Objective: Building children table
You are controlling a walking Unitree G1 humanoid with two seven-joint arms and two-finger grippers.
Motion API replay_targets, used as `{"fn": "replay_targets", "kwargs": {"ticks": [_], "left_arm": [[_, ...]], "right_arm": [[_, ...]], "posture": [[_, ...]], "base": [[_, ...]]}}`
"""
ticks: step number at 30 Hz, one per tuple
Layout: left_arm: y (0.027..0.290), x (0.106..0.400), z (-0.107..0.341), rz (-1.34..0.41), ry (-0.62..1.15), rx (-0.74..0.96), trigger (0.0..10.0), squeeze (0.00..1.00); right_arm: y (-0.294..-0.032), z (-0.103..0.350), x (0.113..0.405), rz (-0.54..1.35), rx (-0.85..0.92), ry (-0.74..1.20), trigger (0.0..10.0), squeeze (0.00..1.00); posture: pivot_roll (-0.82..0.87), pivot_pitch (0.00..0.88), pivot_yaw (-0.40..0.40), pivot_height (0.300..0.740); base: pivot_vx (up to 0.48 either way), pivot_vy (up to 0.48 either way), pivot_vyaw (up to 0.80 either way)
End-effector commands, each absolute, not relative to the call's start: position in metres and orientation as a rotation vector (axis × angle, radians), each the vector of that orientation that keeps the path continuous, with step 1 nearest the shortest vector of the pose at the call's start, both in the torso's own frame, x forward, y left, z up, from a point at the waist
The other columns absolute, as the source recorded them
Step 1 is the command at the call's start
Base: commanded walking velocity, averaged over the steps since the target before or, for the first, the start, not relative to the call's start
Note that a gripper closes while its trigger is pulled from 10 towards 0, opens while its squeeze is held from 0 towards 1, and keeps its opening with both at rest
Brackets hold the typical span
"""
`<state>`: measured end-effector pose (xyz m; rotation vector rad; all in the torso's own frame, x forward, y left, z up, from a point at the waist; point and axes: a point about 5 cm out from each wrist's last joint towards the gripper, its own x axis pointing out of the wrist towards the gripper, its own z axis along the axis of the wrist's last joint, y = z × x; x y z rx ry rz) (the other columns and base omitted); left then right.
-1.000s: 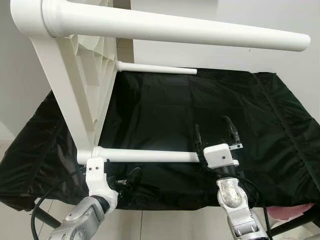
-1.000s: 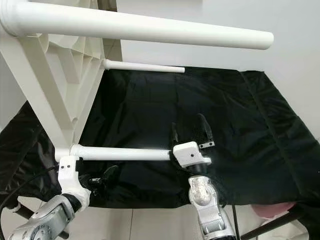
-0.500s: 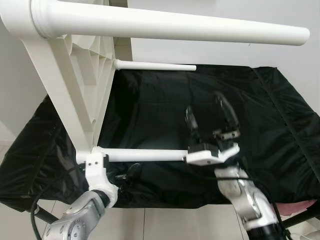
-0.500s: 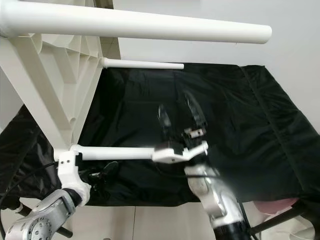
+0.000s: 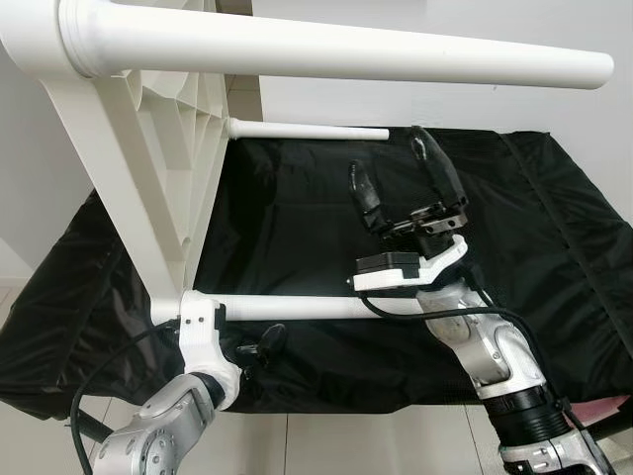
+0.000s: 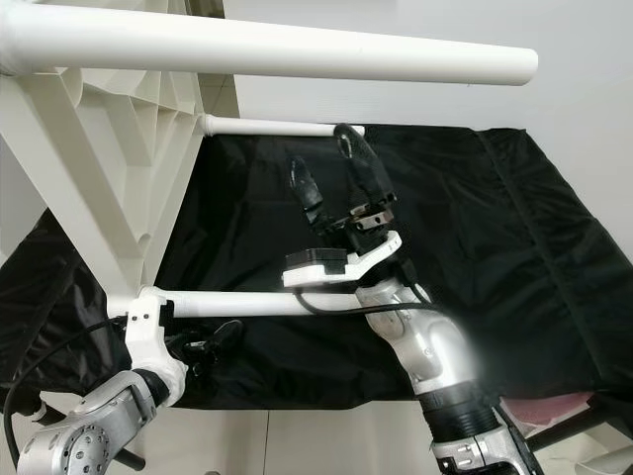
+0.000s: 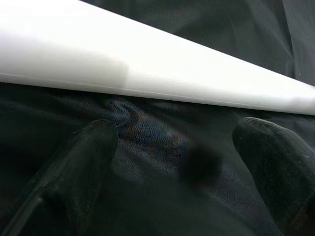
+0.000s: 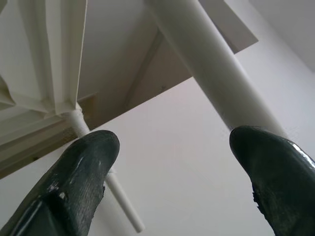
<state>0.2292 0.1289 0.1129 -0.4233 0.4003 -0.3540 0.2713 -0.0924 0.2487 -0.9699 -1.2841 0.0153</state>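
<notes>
While the white tabletop (image 5: 148,168) stands on its edge at the left, ribbed underside facing right, three legs jut sideways from it over the black cloth (image 5: 554,257): a near leg (image 5: 336,49) high across the top, a far leg (image 5: 307,130) behind, and a low leg (image 5: 297,308) close to the cloth.

Down at the left corner, the left gripper (image 5: 252,346) sits just under the base of that low leg. Its wrist view shows two dark fingertips (image 7: 83,152) spread apart beneath the white tube, touching nothing, so those jaws are open and only near the leg, not on it.

Moving right, here's the change: a second ago the right gripper (image 5: 406,183) was down at the free end of the low leg, and now it has lifted clear and swung upward, jaws spread wide and pointing up. Its wrist view looks up at the near leg (image 8: 216,83), between two parted fingertips (image 8: 88,162).

My read: the low leg looks seated in its socket, so that step seems done, and the right arm is likely heading for the near leg next. Whether that one is fully home I cannot tell. With neither gripper holding, the upended table could tip.
</notes>
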Motion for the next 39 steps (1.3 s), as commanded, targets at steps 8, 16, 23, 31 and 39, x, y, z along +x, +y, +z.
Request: {"fn": "replay_targets", "kwargs": {"ticks": [8, 16, 23, 31, 39], "left_arm": [[0.125, 0.229, 0.104, -0.357, 0.446, -0.417, 10.0, 0.0], [0.123, 0.23, 0.104, -0.369, 0.448, -0.42, 10.0, 0.0], [0.122, 0.23, 0.103, -0.367, 0.449, -0.423, 10.0, 0.0], [0.12, 0.231, 0.105, -0.386, 0.447, -0.406, 10.0, 0.0], [0.117, 0.232, 0.106, -0.399, 0.442, -0.407, 10.0, 0.0]], "right_arm": [[-0.08, 0.266, 0.279, 0.02, -0.99, -1.399, 10.0, 0.0], [-0.077, 0.293, 0.273, -0.002, -0.959, -1.479, 10.0, 0.0], [-0.077, 0.303, 0.271, 0.003, -0.938, -1.492, 10.0, 0.0], [-0.07, 0.322, 0.281, 0.033, -0.948, -1.34, 10.0, 0.0], [-0.067, 0.333, 0.283, 0.04, -0.969, -1.268, 10.0, 0.0]], "posture": [[0.01, 0.055, 0.064, 0.74], [0.0, 0.061, 0.065, 0.74], [0.0, 0.061, 0.065, 0.74], [-0.01, 0.071, 0.07, 0.74], [-0.02, 0.074, 0.071, 0.74]], "base": [[0.0, 0.0, 0.0], [0.0, 0.0, 0.0], [0.0, 0.0, 0.0], [0.0, 0.0, 0.0], [0.0, 0.0, 0.0]]}}
